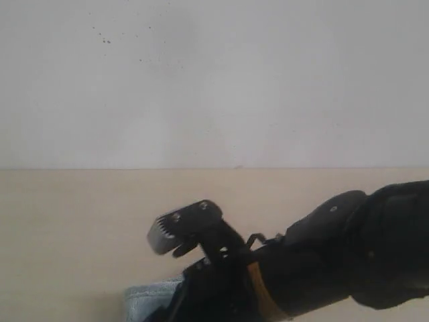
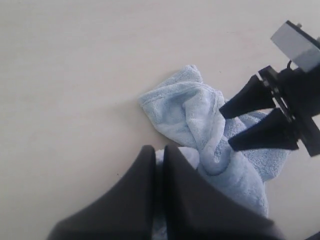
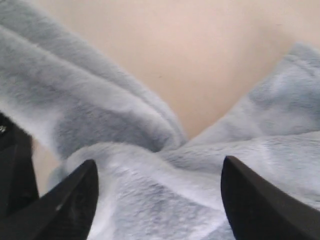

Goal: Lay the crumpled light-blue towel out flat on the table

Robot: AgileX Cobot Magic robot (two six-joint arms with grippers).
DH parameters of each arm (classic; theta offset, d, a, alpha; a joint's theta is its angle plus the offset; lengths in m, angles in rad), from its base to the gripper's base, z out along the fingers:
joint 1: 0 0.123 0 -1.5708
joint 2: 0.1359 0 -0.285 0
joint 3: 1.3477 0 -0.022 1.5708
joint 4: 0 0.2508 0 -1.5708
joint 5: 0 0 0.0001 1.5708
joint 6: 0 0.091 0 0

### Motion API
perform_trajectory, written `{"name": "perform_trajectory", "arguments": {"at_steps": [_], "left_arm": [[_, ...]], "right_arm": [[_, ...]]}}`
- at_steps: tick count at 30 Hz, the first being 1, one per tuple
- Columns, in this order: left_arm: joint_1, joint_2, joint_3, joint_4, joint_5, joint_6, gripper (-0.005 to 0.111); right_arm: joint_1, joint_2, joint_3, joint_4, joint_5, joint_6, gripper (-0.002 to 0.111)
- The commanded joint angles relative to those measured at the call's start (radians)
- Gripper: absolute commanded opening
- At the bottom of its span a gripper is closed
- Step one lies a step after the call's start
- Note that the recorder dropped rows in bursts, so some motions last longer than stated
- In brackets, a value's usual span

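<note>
Right pincer [image 3: 160, 165] stands released, its 2 fingers [image 3: 70, 200] spread wide with nothing nipped, poised over a ridge of the towel [image 2: 197, 117]. Left pincer [image 2: 156, 150] is clenched, tips touching; no cloth shows between them, and they hang well above the desk. The towel lies crumpled beneath and between both pincers, bunched into thick folds on the bare desk [image 2: 75, 75] that runs out beyond them. It looks light, soft and limp: it should drape and drag rather than hold shape, and the plush pile may slip from a shallow pinch. The best hold, I judge, is a free corner, such as the flap pointing away from the left pincer, taken deep, 1 layer only
</note>
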Motion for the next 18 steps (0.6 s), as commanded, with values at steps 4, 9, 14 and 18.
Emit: {"name": "perform_trajectory", "arguments": {"at_steps": [4, 9, 14, 18], "left_arm": [[0.0, -0.008, -0.002, -0.002, -0.001, 0.009, 0.004], [0.0, -0.008, -0.002, 0.002, -0.001, 0.016, 0.004], [0.0, -0.008, -0.002, 0.002, -0.01, 0.016, 0.004], [0.0, -0.008, -0.002, 0.0, -0.013, 0.016, 0.004]], "right_arm": [[-0.199, -0.01, -0.004, 0.002, -0.035, -0.004, 0.065], [-0.255, 0.007, -0.004, 0.002, 0.0, 0.0, 0.065], [-0.255, 0.097, -0.006, 0.002, 0.025, -0.046, 0.065], [-0.255, 0.163, -0.025, 0.002, 0.043, -0.064, 0.065]]}}
